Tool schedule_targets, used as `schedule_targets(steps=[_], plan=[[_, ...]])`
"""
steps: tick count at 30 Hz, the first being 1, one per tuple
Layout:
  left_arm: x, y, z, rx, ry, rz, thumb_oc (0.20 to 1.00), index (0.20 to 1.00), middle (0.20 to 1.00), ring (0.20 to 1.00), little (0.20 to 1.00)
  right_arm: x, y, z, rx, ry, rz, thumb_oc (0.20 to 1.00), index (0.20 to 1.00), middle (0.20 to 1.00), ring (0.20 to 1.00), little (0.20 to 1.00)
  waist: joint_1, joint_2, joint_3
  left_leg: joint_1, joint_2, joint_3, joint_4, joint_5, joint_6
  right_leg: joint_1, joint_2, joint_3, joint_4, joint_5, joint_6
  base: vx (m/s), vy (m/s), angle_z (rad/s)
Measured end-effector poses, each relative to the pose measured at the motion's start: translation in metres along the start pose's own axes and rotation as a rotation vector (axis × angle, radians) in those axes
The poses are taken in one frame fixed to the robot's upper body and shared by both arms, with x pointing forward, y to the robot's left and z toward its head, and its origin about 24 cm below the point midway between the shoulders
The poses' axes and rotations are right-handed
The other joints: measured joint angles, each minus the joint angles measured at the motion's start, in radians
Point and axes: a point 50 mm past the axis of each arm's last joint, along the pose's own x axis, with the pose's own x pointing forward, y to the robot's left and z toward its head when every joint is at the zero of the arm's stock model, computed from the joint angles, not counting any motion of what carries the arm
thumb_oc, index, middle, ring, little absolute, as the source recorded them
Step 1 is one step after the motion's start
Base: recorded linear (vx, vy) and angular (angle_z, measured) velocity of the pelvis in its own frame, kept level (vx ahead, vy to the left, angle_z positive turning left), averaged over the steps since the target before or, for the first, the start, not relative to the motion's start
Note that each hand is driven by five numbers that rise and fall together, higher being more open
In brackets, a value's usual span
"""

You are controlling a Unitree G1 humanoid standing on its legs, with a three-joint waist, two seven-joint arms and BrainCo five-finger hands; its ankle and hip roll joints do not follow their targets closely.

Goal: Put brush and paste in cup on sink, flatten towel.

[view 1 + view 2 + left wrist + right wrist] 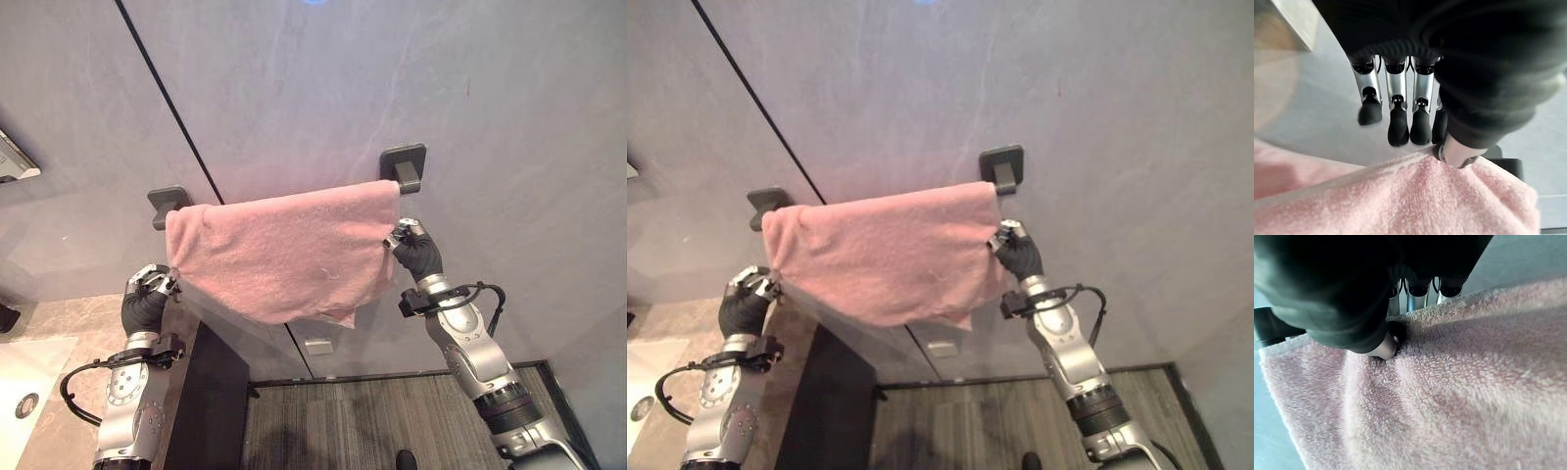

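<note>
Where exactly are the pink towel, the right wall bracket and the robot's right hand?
pink towel (284,255), left eye view, middle of the hanging cloth.
right wall bracket (405,166), left eye view, its dark face.
right robot hand (416,253), left eye view, dark ribbed back.

A bathroom is indicated: pink towel (284,250) draped over a wall-mounted rail w/ dark brackets (404,166), grey panelled wall (392,78), marble-look counter (73,323) w/ white sink (24,392) at its left edge.

Wall: you face grey panels (411,78) split by a dark seam (167,98).
Floor: dark striped planks (362,421) lie below.
Tabletop: beige stone (59,323) at your left.
</note>
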Motion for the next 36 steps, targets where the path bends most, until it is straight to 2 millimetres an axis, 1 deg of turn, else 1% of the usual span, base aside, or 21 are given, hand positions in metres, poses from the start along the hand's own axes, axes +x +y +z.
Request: schedule_targets(steps=[1, 2, 3, 4, 8, 11, 13, 14, 15, 16, 17, 20, 23, 24, 26, 27, 28, 29, 30, 33, 36], plan=[[0.0, 0.0, 0.0, 0.001, 0.001, 0.002, 1.0, 1.0, 1.0, 1.0, 1.0, 0.0, 0.0, 0.0, 0.0, 0.0, 0.0, 0.2, 0.2, 0.2, 0.2, 0.2, 0.0, 0.0, 0.0, 0.0, 0.0, 0.0, 0.0, 0.0, 0.0, 0.0, 0.0, 0.0, 0.0, 0.0, 0.0, 0.0, 0.0, 0.0], [0.0, 0.0, 0.0, 0.003, 0.001, 0.003, 1.0, 1.0, 1.0, 1.0, 1.0, 0.0, 0.0, 0.0, 0.0, 0.0, 0.0, 0.551, 0.551, 0.551, 0.551, 0.551, 0.0, 0.0, 0.0, 0.0, 0.0, 0.0, 0.0, 0.0, 0.0, 0.0, 0.0, 0.0, 0.0, 0.0, 0.0, 0.0, 0.0, 0.0], [0.0, 0.0, 0.0, 0.009, 0.002, 0.004, 1.0, 1.0, 1.0, 1.0, 1.0, 0.0, 0.0, 0.0, -0.001, 0.0, 0.0, 0.758, 0.758, 0.758, 0.758, 0.758, 0.0, 0.0, 0.0, 0.0, 0.0, 0.0, 0.0, 0.0, 0.0, 0.0, -0.001, 0.0, 0.0, 0.0, 0.0, 0.0, 0.0, 0.0], [0.0, 0.001, -0.001, 0.025, 0.004, 0.009, 1.0, 1.0, 1.0, 1.0, 1.0, 0.0, 0.0, 0.0, -0.001, 0.0, -0.001, 1.0, 1.0, 1.0, 1.0, 1.0, 0.0, 0.0, 0.0, 0.0, 0.0, 0.0, 0.0, 0.0, 0.0, 0.0, -0.001, 0.0, 0.0, 0.0, 0.0, 0.0, 0.0, 0.0], [0.0, 0.001, -0.002, 0.103, 0.019, 0.003, 1.0, 1.0, 1.0, 1.0, 1.0, -0.001, -0.003, 0.0, -0.028, 0.007, -0.001, 1.0, 1.0, 1.0, 1.0, 1.0, 0.0, 0.0, 0.0, 0.0, 0.0, 0.0, 0.0, 0.0, 0.0, 0.0, 0.0, 0.0, 0.0, 0.0, 0.0, -0.02, -0.006, 0.0], [-0.005, 0.006, -0.01, 0.147, 0.057, 0.008, 1.0, 1.0, 1.0, 1.0, 1.0, -0.003, -0.006, -0.003, -0.042, 0.024, -0.003, 1.0, 1.0, 1.0, 1.0, 1.0, -0.007, -0.002, 0.001, 0.0, 0.0, 0.0, 0.0, 0.0, 0.0, 0.0, 0.0, 0.0, 0.0, 0.001, 0.001, -0.05, -0.018, 0.0], [-0.009, 0.006, -0.023, 0.181, 0.113, -0.002, 1.0, 1.0, 1.0, 1.0, 1.0, -0.007, -0.013, -0.007, -0.081, 0.053, -0.011, 1.0, 1.0, 1.0, 1.0, 1.0, -0.008, -0.002, 0.001, 0.0, 0.0, 0.0, 0.0, 0.0, 0.0, 0.0, 0.0, 0.0, 0.0, 0.0, 0.001, -0.07, -0.037, 0.01], [-0.015, 0.01, -0.04, 0.194, 0.193, 0.004, 1.0, 1.0, 1.0, 1.0, 1.0, -0.011, -0.018, -0.011, -0.107, 0.08, -0.022, 1.0, 1.0, 1.0, 1.0, 1.0, -0.008, -0.003, 0.002, 0.0, 0.0, 0.0, 0.0, 0.0, 0.0, 0.0, 0.0, 0.0, 0.0, 0.0, 0.001, -0.06, -0.039, -0.02], [-0.017, 0.011, -0.045, 0.199, 0.22, 0.006, 1.0, 1.0, 1.0, 1.0, 1.0, -0.012, -0.019, -0.012, -0.11, 0.087, -0.026, 1.0, 1.0, 1.0, 1.0, 1.0, -0.01, -0.005, 0.003, 0.0, 0.001, 0.001, 0.0, 0.0, 0.0, -0.001, 0.001, 0.0, 0.0, 0.0, 0.001, -0.06, -0.039, -0.01], [-0.023, 0.013, -0.062, 0.201, 0.293, 0.013, 1.0, 1.0, 1.0, 1.0, 1.0, -0.017, -0.026, -0.019, -0.126, 0.12, -0.044, 1.0, 1.0, 1.0, 1.0, 1.0, -0.013, -0.009, 0.005, 0.0, 0.002, 0.0, 0.0, 0.0, 0.0, 0.0, 0.002, 0.0, 0.0, 0.001, 0.001, -0.04, -0.023, 0.0], [-0.027, 0.013, -0.07, 0.196, 0.333, 0.014, 1.0, 1.0, 1.0, 1.0, 1.0, -0.021, -0.03, -0.023, -0.131, 0.142, -0.059, 1.0, 1.0, 1.0, 1.0, 1.0, -0.013, -0.012, 0.006, 0.0, 0.002, 0.0, 0.0, 0.0, 0.0, -0.001, 0.002, 0.0, 0.0, 0.001, 0.001, -0.08, -0.043, 0.0], [-0.043, 0.01, -0.098, 0.249, 0.47, -0.028, 1.0, 1.0, 1.0, 1.0, 1.0, -0.049, -0.054, -0.05, -0.154, 0.272, -0.154, 1.0, 1.0, 1.0, 1.0, 1.0, -0.015, -0.035, 0.016, -0.002, 0.002, -0.005, 0.0, 0.001, -0.001, 0.001, 0.001, -0.004, 0.0, 0.0, 0.0, -0.09, -0.048, 0.03], [-0.057, 0.011, -0.118, 0.297, 0.565, -0.049, 1.0, 1.0, 1.0, 1.0, 1.0, -0.077, -0.066, -0.073, -0.21, 0.403, -0.192, 1.0, 1.0, 1.0, 1.0, 1.0, -0.03, -0.057, 0.024, -0.018, 0.002, -0.007, 0.0, 0.001, -0.001, -0.009, 0.001, -0.007, 0.0, 0.001, 0.001, -0.07, -0.052, 0.06], [-0.063, 0.009, -0.127, 0.308, 0.612, -0.062, 1.0, 1.0, 1.0, 1.0, 1.0, -0.094, -0.071, -0.085, -0.252, 0.479, -0.198, 1.0, 1.0, 1.0, 1.0, 1.0, -0.035, -0.062, 0.02, -0.022, 0.001, -0.018, 0.0, 0.002, -0.002, -0.01, -0.002, -0.022, 0.0, -0.001, 0.0, -0.02, -0.026, 0.19], [-0.076, 0.011, -0.142, 0.33, 0.691, -0.075, 1.0, 1.0, 1.0, 1.0, 1.0, -0.115, -0.078, -0.103, -0.276, 0.581, -0.218, 1.0, 1.0, 1.0, 1.0, 1.0, -0.05, -0.071, 0.016, -0.03, 0.002, -0.029, 0.0, 0.003, -0.003, -0.015, -0.001, -0.027, 0.0, -0.003, 0.001, -0.02, -0.034, 0.15], [-0.089, 0.013, -0.154, 0.334, 0.774, -0.076, 1.0, 1.0, 1.0, 1.0, 1.0, -0.131, -0.084, -0.118, -0.295, 0.688, -0.241, 1.0, 1.0, 1.0, 1.0, 1.0, -0.065, -0.077, 0.018, -0.036, 0.002, -0.031, 0.0, 0.003, -0.003, -0.02, -0.001, -0.029, 0.0, -0.004, 0.001, -0.02, -0.036, 0.05], [-0.096, 0.014, -0.16, 0.338, 0.809, -0.071, 1.0, 1.0, 1.0, 1.0, 1.0, -0.139, -0.087, -0.124, -0.302, 0.728, -0.251, 1.0, 1.0, 1.0, 1.0, 1.0, -0.067, -0.078, 0.019, -0.036, 0.003, -0.03, 0.0, 0.003, -0.003, -0.02, -0.001, -0.028, 0.0, -0.004, 0.001, -0.02, -0.04, 0.01], [-0.108, 0.015, -0.173, 0.377, 0.89, -0.076, 1.0, 1.0, 1.0, 1.0, 1.0, -0.157, -0.091, -0.137, -0.312, 0.828, -0.264, 1.0, 1.0, 1.0, 1.0, 1.0, -0.069, -0.08, 0.019, -0.034, 0.003, -0.03, 0.0, 0.003, -0.003, -0.019, 0.0, -0.028, 0.0, -0.001, 0.0, -0.01, -0.031, -0.01], [-0.116, 0.015, -0.18, 0.415, 0.938, -0.09, 1.0, 1.0, 1.0, 1.0, 1.0, -0.168, -0.092, -0.146, -0.316, 0.891, -0.269, 1.0, 1.0, 1.0, 1.0, 1.0, -0.069, -0.082, 0.018, -0.034, 0.004, -0.029, 0.0, 0.003, -0.003, -0.019, 0.001, -0.028, 0.0, -0.001, 0.0, -0.01, -0.042, -0.01], [-0.129, 0.014, -0.189, 0.426, 0.999, -0.065, 1.0, 1.0, 1.0, 1.0, 1.0, -0.193, -0.087, -0.16, -0.285, 1.01, -0.279, 1.0, 1.0, 1.0, 1.0, 1.0, -0.068, -0.084, 0.021, -0.036, 0.005, -0.028, 0.0, 0.003, -0.003, -0.021, 0.002, -0.028, 0.0, -0.002, 0.0, 0.0, -0.011, -0.01], [-0.13, 0.013, -0.188, 0.407, 0.981, -0.053, 1.0, 1.0, 1.0, 1.0, 1.0, -0.195, -0.081, -0.162, -0.233, 1.002, -0.297, 1.0, 1.0, 1.0, 1.0, 1.0, -0.067, -0.084, 0.019, -0.033, 0.006, -0.028, 0.0, 0.003, -0.003, -0.018, 0.002, -0.027, 0.0, -0.005, 0.0, 0.0, -0.012, 0.0]])
